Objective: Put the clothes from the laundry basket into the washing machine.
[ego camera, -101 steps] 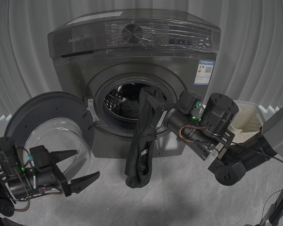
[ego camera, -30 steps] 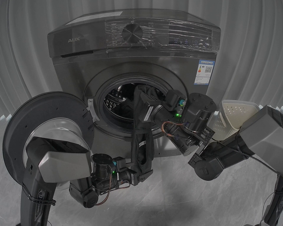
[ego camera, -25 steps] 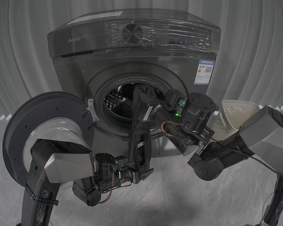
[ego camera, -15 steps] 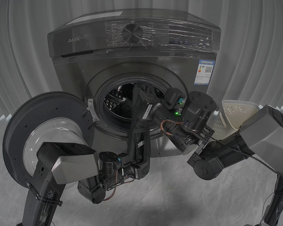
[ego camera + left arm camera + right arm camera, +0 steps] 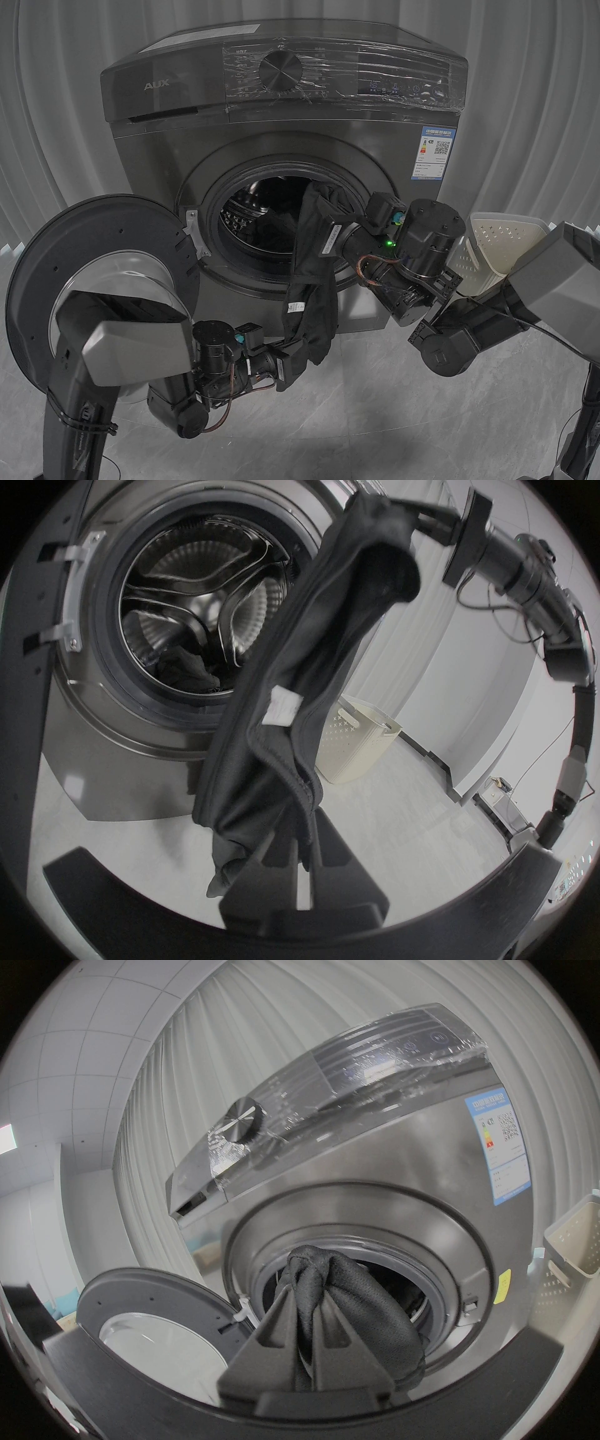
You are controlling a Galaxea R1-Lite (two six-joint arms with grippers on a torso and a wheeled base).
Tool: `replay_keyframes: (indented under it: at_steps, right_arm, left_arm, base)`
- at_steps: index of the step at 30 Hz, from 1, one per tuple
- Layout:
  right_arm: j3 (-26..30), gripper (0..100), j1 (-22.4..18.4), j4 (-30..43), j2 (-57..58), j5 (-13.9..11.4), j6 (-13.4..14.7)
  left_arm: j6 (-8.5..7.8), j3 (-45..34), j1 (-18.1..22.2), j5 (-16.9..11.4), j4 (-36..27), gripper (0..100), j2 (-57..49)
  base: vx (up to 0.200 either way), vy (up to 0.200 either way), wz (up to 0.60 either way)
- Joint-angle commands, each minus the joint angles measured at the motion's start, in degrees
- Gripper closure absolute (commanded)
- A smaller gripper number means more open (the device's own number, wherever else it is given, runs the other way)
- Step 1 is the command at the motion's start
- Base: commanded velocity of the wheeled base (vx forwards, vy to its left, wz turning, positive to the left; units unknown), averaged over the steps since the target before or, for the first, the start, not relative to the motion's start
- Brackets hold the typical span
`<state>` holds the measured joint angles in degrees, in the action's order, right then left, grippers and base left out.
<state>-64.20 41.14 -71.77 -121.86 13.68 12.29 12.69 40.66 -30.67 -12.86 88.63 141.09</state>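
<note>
Room: pale pleated curtains (image 5: pixel 537 94) are hanging behind everything, and grey floor tiles (image 5: pixel 387 412) are spreading out under the machine.
Washing machine (image 5: pixel 187 144): it is standing with its round door (image 5: pixel 94 237) swung wide to the robot's left, and one dark piece (image 5: pixel 272 228) is already lying in the drum (image 5: pixel 250 209).
Black garment (image 5: pixel 309 287): it is hanging in a long drape outside the drum mouth, stretched between the two grippers, with its white tag showing.
Right gripper (image 5: pixel 315 209): it is pinching the bunched top end at the rim of the opening, jaws clamped together on the cloth.
Left gripper (image 5: pixel 292 362): it is holding low near the floor, jaws closed on the garment's bottom edge.
Laundry basket (image 5: pixel 500 244): it is sitting upright beside the machine on the robot's right.
Handling: I am judging the cloth to be light, limp and not fragile; it is sagging wherever it is unsupported, so any loose length is likely to catch on the door seal.
Hold points: both ends look best, top bunch and hem, so the middle is folding inward.
</note>
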Motion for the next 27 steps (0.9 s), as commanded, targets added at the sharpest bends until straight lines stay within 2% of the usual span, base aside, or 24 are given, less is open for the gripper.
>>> replay_keyframes:
  at_steps: [1,4,6,9,10,13,15,18,19,22,27]
  right_arm:
    - [7.33,100,-3.79,-0.13,0.66,-1.81,-0.16]
    - [11.9,100,-4.84,-1.8,2.41,-4.1,-0.25]
    - [14.71,100,-5.37,-2.59,3.73,-5.33,-0.33]
    - [19.64,100,-5.64,-2.85,5.14,-6.03,-0.33]
    - [19.64,100,-5.64,-2.85,5.14,-6.03,-0.33]
    - [24.47,100,-6.43,-5.23,5.4,-6.12,-0.07]
    - [26.05,100,-6.87,-7.51,5.05,-5.68,-0.25]
    - [26.67,100,-7.39,-7.86,4.96,-5.24,-0.25]
    - [28.42,100,-7.57,-7.86,5.05,-4.36,-0.25]
    - [31.15,100,-7.39,-7.95,4.79,-3.31,-0.25]
    - [34.4,100,-6.6,-8.21,4.7,-4.01,-0.07]
  left_arm:
    - [-0.56,-11.83,0.61,-0.85,0.41,100,-14.8]
    - [-1.09,-16.66,2.63,-1.11,0.41,100,-20.77]
    - [-2.14,-19.3,4.04,-1.2,0.41,100,-24.73]
    - [-2.5,-21.93,5.45,-1.55,0.41,100,-30.26]
    - [-2.5,-21.93,5.45,-1.55,0.41,100,-30.26]
    - [-2.67,-25.45,6.77,-2.34,0.32,100,-36.5]
    - [-2.23,-26.33,7.38,-4.28,0.32,100,-39.32]
    - [-3.02,-26.15,8.26,-4.72,0.41,100,-39.84]
    - [-3.29,-25.54,9.05,-5.16,0.41,100,-40.28]
    - [-3.29,-24.92,9.4,-5.16,0.41,100,-40.55]
    - [-3.46,-23.96,8.7,-4.8,0.41,100,-40.72]
  base:
    - [0.0,0.0,0.0]
    - [0.0,0.0,0.0]
    - [0.0,0.0,0.0]
    - [0.0,0.0,0.0]
    - [0.0,0.0,0.0]
    - [0.0,0.0,0.0]
    - [0.0,0.0,0.0]
    - [0.0,0.0,0.0]
    - [0.0,0.0,0.0]
    - [0.0,0.0,0.0]
    - [0.0,0.0,0.0]
